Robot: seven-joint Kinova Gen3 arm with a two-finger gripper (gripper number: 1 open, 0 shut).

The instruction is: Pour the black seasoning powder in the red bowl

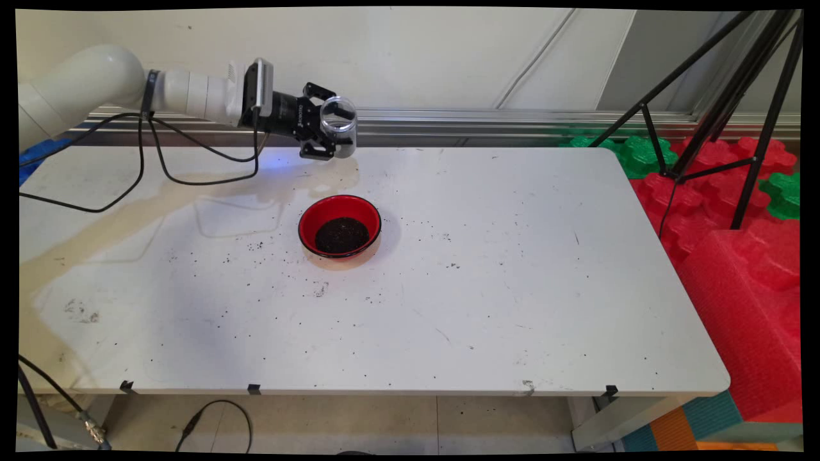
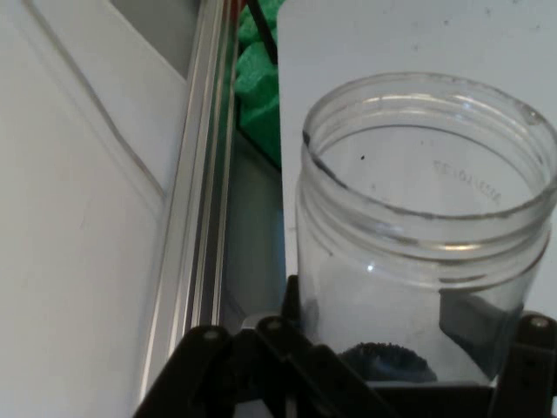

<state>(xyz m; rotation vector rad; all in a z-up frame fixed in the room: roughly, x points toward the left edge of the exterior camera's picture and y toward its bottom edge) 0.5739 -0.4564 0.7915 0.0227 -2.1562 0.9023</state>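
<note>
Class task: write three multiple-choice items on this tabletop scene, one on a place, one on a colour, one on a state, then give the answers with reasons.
1. Where does the round bowl holding dark grains stand?
A. on the white table
B. on the foam mats
C. in the gripper

2. What colour is that bowl?
A. green
B. red
C. blue

3. What state is the clear plastic jar in?
A. lying on the table
B. capped and full
C. held in the air, lidless, almost empty

Answers: 1 A, it rests on the white table. 2 B, its rim and wall are red. 3 C, the black gripper clasps it above the table, and the hand view shows its open mouth.
</note>
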